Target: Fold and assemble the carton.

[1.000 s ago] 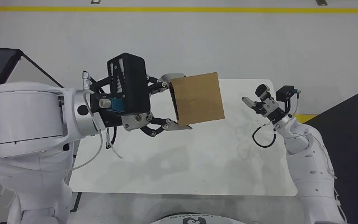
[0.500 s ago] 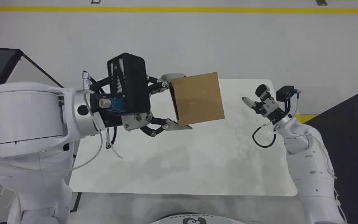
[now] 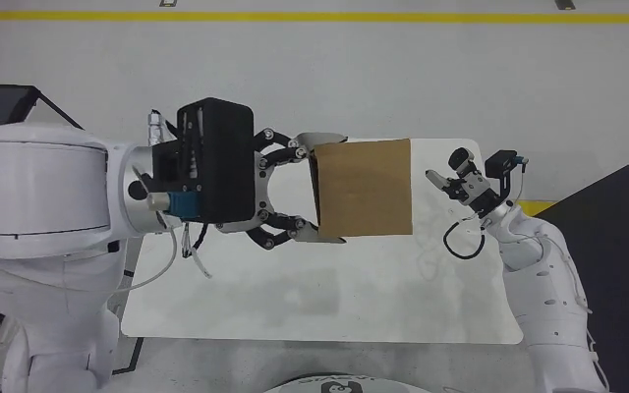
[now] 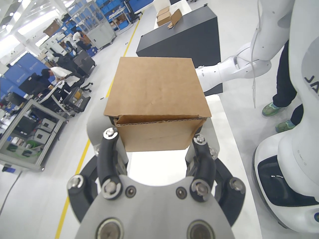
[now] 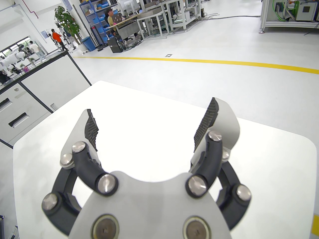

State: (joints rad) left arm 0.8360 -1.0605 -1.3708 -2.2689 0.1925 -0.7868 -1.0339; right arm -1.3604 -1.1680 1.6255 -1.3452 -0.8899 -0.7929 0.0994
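The left end effector (image 3: 327,189) grips the brown carton (image 3: 364,187) by two opposite sides, held aloft over the far edge of the bench (image 3: 295,305). The right end effector (image 5: 151,106) hangs open and empty above a bench corner. A black cabinet (image 4: 184,38) stands just beyond the bench.

carton (image 3: 362,187) mid-frame hides a chunk of the table (image 3: 295,285) under it; can't see inside it, or the left gripper's (image 3: 329,189) pad faces

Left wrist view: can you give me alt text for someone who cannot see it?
The left gripper is shut on a brown carton, a finger on each side, holding it over the white table. The carton's end facing the gripper shows a folded flap with a slight gap at its edge.
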